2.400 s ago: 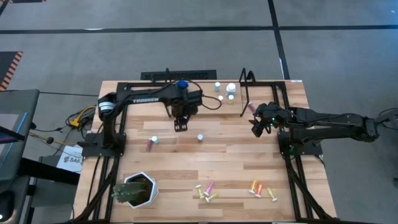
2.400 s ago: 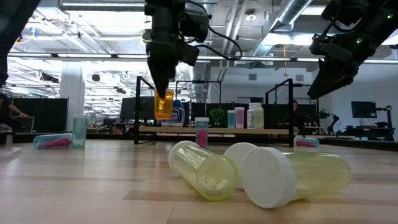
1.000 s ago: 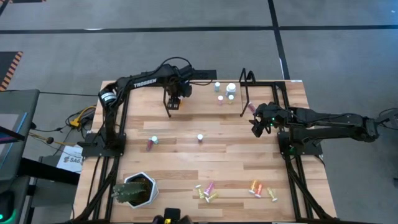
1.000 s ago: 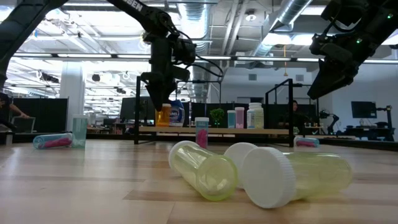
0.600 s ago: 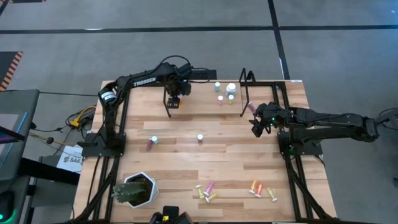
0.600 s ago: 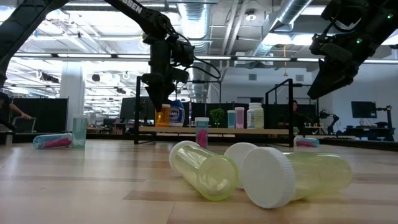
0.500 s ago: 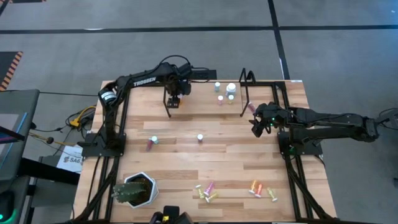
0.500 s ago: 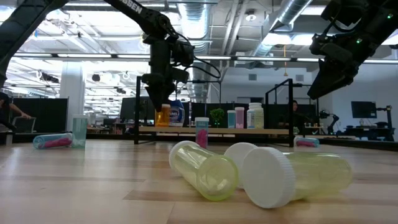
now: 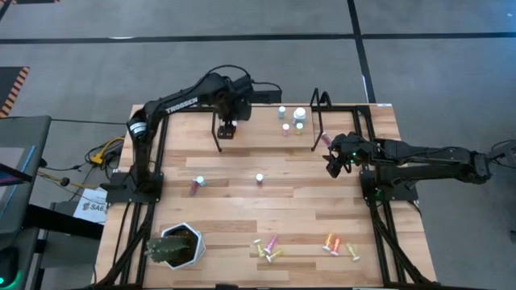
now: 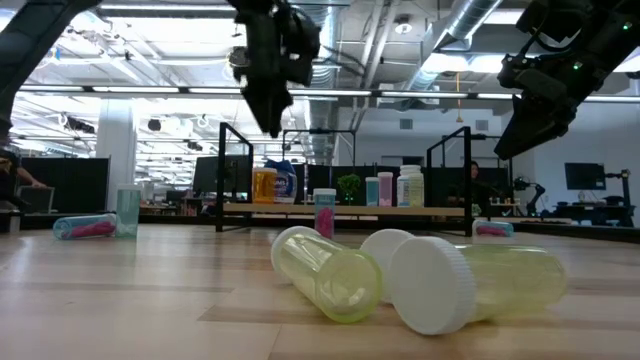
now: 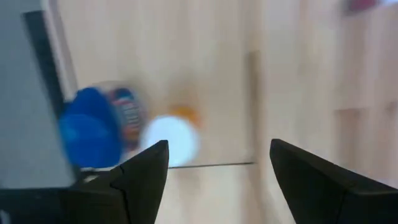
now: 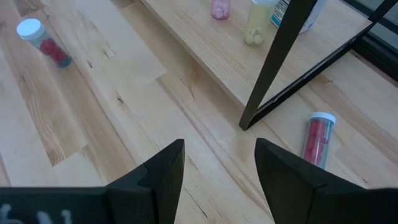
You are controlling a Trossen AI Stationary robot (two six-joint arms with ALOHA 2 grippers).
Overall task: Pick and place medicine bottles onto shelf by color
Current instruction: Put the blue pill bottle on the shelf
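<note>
Moved: the left pincer (image 10: 272,128) has been lifted off the orange bottle (image 10: 264,186), now left on the shelf (image 10: 345,209).
Left pincer: opened wide, nothing held.
Right pincer (image 12: 214,163): half open, nothing held.

One camera looks straight down on the whole worktop (image 9: 266,209). Another sits at worktop level, very close to the yellow bottles (image 10: 330,272), facing the shelf (image 10: 345,208) beyond them. Each wrist camera looks down near the shelf, which all four views share.

Black upright (image 12: 277,59) blocks the shelf (image 12: 217,53) end; middle stays open.
</note>
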